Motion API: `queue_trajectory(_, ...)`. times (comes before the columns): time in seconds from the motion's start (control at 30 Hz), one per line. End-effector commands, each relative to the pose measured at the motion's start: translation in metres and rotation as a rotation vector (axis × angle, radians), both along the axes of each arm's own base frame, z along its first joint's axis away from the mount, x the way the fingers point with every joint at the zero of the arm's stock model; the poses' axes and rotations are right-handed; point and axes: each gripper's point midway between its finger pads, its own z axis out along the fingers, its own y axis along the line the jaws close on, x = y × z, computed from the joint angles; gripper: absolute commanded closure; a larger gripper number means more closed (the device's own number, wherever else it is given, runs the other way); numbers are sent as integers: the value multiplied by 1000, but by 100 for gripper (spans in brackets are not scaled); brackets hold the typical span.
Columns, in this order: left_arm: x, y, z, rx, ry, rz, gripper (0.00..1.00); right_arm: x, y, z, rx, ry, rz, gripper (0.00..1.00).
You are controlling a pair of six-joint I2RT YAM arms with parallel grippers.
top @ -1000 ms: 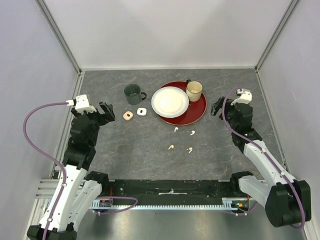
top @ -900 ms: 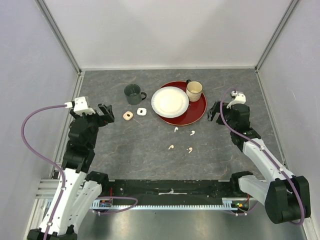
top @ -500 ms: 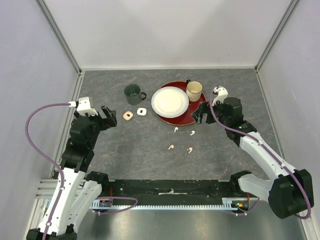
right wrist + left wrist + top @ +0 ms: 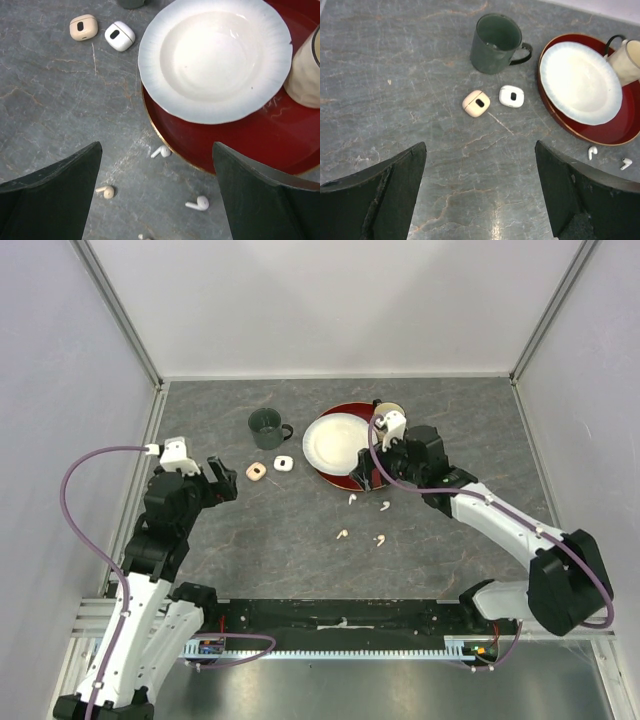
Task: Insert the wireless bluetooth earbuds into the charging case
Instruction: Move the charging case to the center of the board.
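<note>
Several tiny earbuds lie loose on the grey table: two white ones (image 4: 161, 151) (image 4: 198, 204) by the red plate's near rim and two pale peach ones (image 4: 342, 534) (image 4: 379, 539) nearer the arms. A peach charging case (image 4: 476, 103) and a white charging case (image 4: 511, 96) sit side by side, near a green mug. My right gripper (image 4: 156, 172) hovers open above the white earbuds, holding nothing. My left gripper (image 4: 479, 165) is open and empty, over bare table short of the cases.
A dark green mug (image 4: 265, 427) stands behind the cases. A red plate (image 4: 240, 145) carries a white plate (image 4: 215, 57) and a cream mug (image 4: 307, 75). My right arm hangs over the red plate's right side. Walls enclose the table.
My right arm has swung left from the table's right side to above the red plate's near edge and the white earbuds. My left gripper has barely shifted. Both stay open.
</note>
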Motion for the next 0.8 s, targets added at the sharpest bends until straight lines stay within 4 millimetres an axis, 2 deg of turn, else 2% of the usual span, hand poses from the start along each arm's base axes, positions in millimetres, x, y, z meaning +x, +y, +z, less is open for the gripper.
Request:
queue_trajectory(0.0, 0, -1, -10, -10, 49, 2, 5, 31, 27, 27, 39, -177, 71, 2)
queue_trajectory(0.03, -1, 1, -10, -5, 54, 14, 5, 36, 34, 36, 53, -202, 86, 2)
queue_trajectory(0.1, -1, 10, -7, 6, 42, 54, 5, 40, 47, 28, 42, -174, 123, 2)
queue_trajectory(0.13, -2, 12, -6, 8, 35, 66, 5, 43, 52, 35, 45, -178, 129, 2)
queue_trajectory(0.3, -3, 14, -3, 5, 14, 75, 5, 48, 71, 18, -58, -207, 199, 2)
queue_trajectory(0.77, 6, 14, -1, -89, -6, 32, 5, 43, 100, 29, -204, -365, 351, 2)
